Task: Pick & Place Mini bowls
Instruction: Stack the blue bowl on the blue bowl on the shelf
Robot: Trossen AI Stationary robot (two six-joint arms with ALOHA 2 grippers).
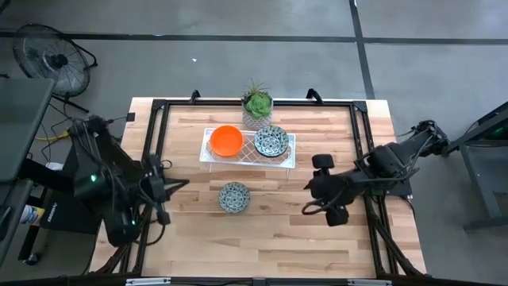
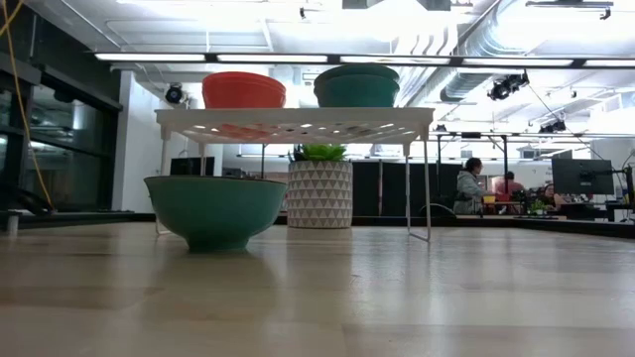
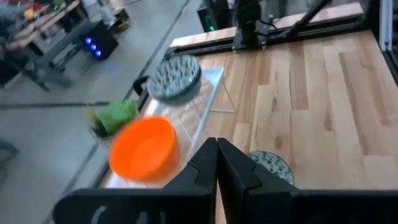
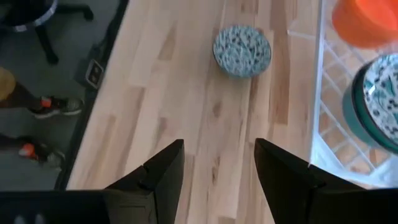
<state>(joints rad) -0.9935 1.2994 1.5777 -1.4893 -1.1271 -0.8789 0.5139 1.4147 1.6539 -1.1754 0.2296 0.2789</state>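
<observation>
Our right gripper (image 1: 317,184) is hovering with its fingers partly open and nothing between them, just inside the right edge of the bench (image 1: 317,246), while our left gripper (image 1: 181,185) is waiting clenched shut and empty near the left edge. We are judging the step in hand to be a reach for the speckled bowl on the bench (image 1: 234,197), which is sitting alone on the bare boards toward the middle, between the two grippers and just in front of the white wire rack (image 1: 289,161). To do it well we are lining the open fingers across the bowl's rim, coming down from above so that one finger is going inside and one outside, and closing gently since the glazed wall is looking smooth and likely slippery. Working down by size: the bench is pale planked wood with a dark metal frame; the rack is a thin white lattice on slim legs, standing near the far edge. On it the orange bowl (image 1: 226,141) is sitting at the left end, plain and glossy, and the speckled bowl on the rack (image 1: 271,141) at the right end, teal outside. Both are round with curved walls.
</observation>
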